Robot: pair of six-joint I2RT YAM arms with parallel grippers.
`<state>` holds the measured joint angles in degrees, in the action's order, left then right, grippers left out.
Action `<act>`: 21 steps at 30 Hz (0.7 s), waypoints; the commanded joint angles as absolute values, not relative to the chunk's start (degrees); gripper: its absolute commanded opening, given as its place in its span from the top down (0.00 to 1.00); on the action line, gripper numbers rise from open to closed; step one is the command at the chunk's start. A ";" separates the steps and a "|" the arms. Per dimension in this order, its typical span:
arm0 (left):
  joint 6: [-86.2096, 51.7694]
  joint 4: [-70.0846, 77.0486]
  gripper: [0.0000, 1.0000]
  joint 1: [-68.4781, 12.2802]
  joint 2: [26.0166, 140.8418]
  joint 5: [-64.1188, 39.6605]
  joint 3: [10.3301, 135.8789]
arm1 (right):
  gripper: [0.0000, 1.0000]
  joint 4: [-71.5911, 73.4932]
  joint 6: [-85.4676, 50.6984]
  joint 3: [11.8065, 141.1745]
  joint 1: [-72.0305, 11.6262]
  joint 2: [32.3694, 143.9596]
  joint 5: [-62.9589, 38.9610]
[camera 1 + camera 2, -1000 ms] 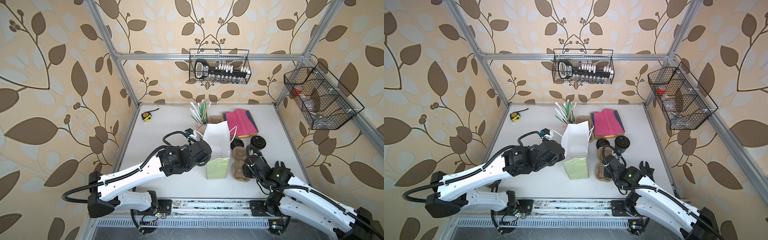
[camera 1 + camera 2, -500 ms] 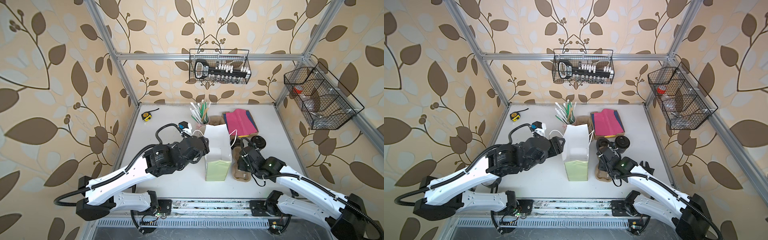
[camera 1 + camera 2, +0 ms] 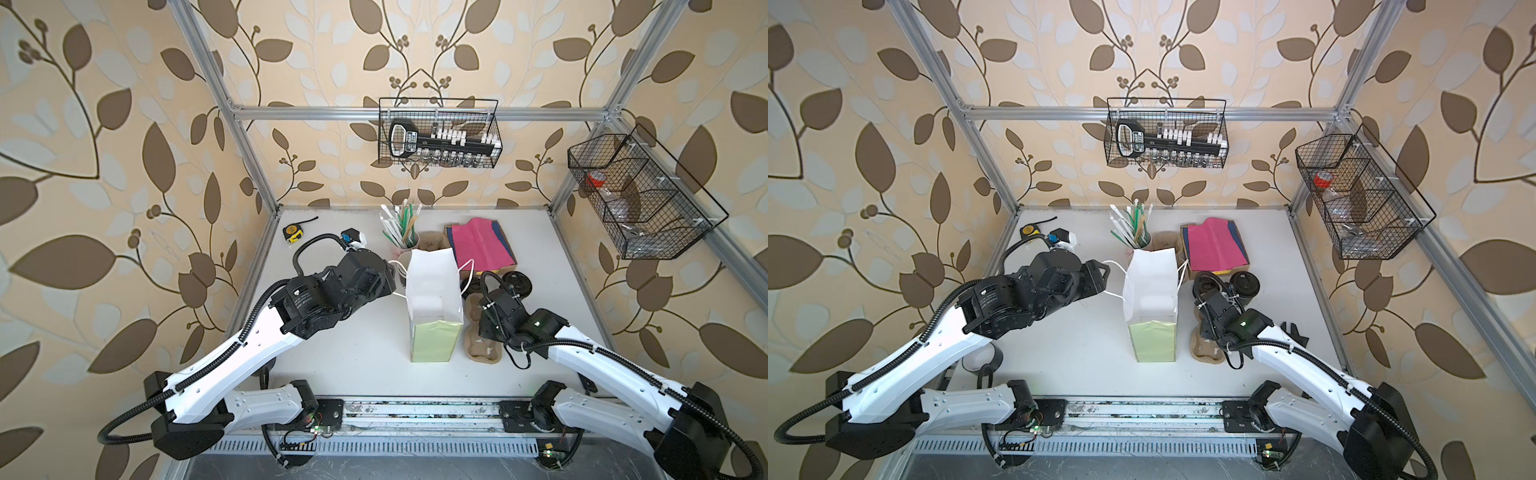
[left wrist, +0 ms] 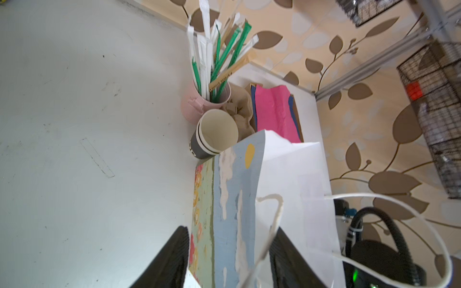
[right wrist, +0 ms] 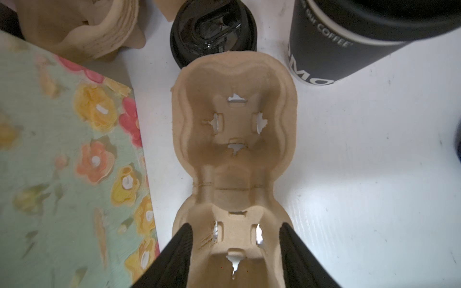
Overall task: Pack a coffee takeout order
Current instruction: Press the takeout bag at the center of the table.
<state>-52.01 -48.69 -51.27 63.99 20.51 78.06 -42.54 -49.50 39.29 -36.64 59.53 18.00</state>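
Pickup of carrier [image 5: 234, 124]: right pincer [image 5: 234, 225] astride it, grip unclear; left pincer [image 4: 229, 229] parted around bag [image 4: 294, 179] handle; next, likely clamping and lifting.

Change over the last second. Left arm: the wrist travels along the side of the paper bag [image 3: 434, 286] toward the back of the counter [image 3: 353, 353], bringing the left gripper [image 4: 230, 228] up to the bag's rim, fingers apart with a handle cord [image 4: 275, 212] between them. Right arm: the forearm draws in toward the bag, and the right gripper [image 5: 235, 224] now hangs over the near well of the carrier [image 5: 234, 124], fingers apart
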 commanded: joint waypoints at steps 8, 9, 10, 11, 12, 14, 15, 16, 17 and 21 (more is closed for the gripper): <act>-47.39 -48.16 0.69 -44.46 65.83 12.71 75.84 | 0.46 -39.39 -46.66 39.04 -34.81 62.37 16.02; -47.37 -48.01 0.72 -44.10 65.74 12.48 75.51 | 0.46 -39.06 -46.55 39.02 -34.77 62.85 15.89; -47.25 -47.84 0.76 -43.75 65.66 12.18 75.11 | 0.46 -38.81 -46.58 38.93 -34.82 63.34 15.84; -47.32 -47.66 0.79 -43.53 65.50 11.92 74.69 | 0.46 -38.53 -46.52 38.85 -34.81 63.84 15.85; -47.40 -47.39 0.82 -43.38 65.32 11.62 74.22 | 0.46 -38.33 -46.41 38.77 -34.76 64.33 15.97; -48.04 -47.04 0.88 -43.35 64.82 10.89 73.01 | 0.47 -38.11 -46.37 38.65 -34.59 65.13 16.24; -48.39 -46.78 0.90 -43.35 64.63 10.30 72.37 | 0.47 -38.06 -46.47 38.67 -34.46 65.52 16.25; -48.64 -46.30 0.92 -43.34 64.22 9.62 71.46 | 0.47 -38.06 -46.52 38.54 -34.24 65.57 16.37; -48.60 -46.04 0.94 -43.33 63.86 9.05 70.69 | 0.47 -38.06 -46.45 38.58 -33.98 65.60 16.67; -52.13 -44.38 1.00 -43.34 62.52 6.54 67.25 | 0.48 -37.01 -46.18 37.97 -33.01 65.80 16.08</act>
